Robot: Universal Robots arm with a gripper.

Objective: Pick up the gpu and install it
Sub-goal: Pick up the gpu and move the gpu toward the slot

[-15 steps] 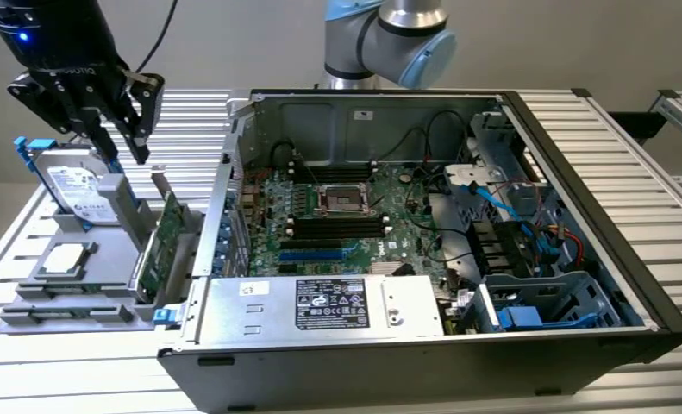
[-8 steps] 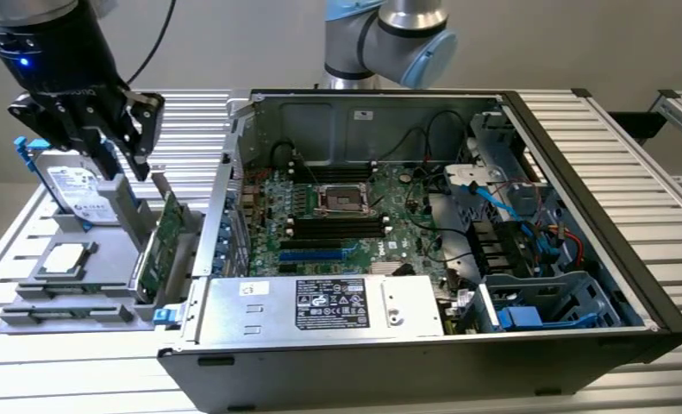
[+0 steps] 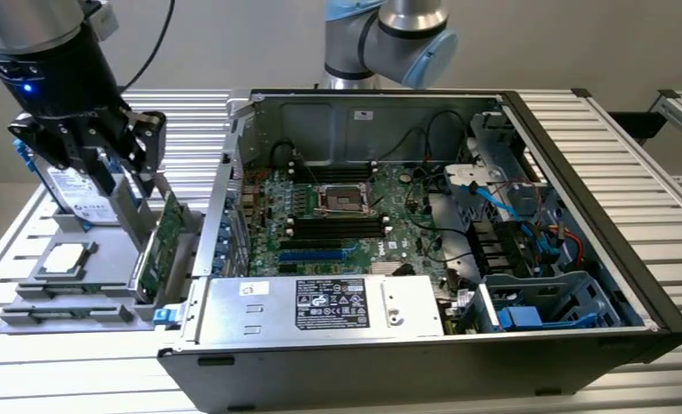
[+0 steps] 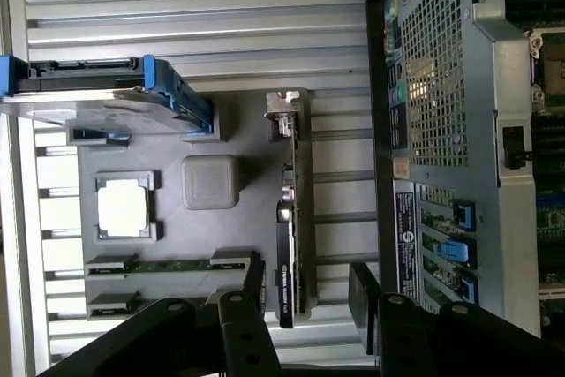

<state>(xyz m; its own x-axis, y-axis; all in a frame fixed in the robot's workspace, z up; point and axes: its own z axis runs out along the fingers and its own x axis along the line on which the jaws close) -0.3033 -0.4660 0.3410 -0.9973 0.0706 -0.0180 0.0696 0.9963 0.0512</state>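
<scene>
On the exterior view's left, the gray holder tray [image 3: 99, 285] sat on the slatted table [image 3: 65, 379], just beside the open computer case [image 3: 616, 285]. The tray held a processor chip [image 3: 65, 259] lying flat, with two memory sticks [image 3: 65, 304] in front of it. A hard drive [image 3: 74, 197] with blue rails stood upright at its back.

The gripper [image 3: 109, 172] hung over the tray, close above it. Its fingers stood well apart and held nothing.

The gpu [image 3: 159, 246] stood on its long edge in a slot along the tray's side nearest the case. Its green board face showed in the exterior view. In the wrist view the gpu [image 4: 296, 218] appeared edge-on as a thin dark strip with its silver bracket at the far end. The hard drive [image 4: 106, 99] and processor chip [image 4: 124, 209] lay off to one side of it.

The near end of the card lay between the two black fingers [image 4: 256, 284] of the gripper [image 4: 309, 293]. A gap showed on each side, so neither finger touched it. The card sat nearer one finger than the other.

Further to the exterior view's right, the case lay on its side with the cover off. Inside it were the large green motherboard [image 3: 329, 216] and a silver power supply [image 3: 317, 306] along the near edge.
</scene>
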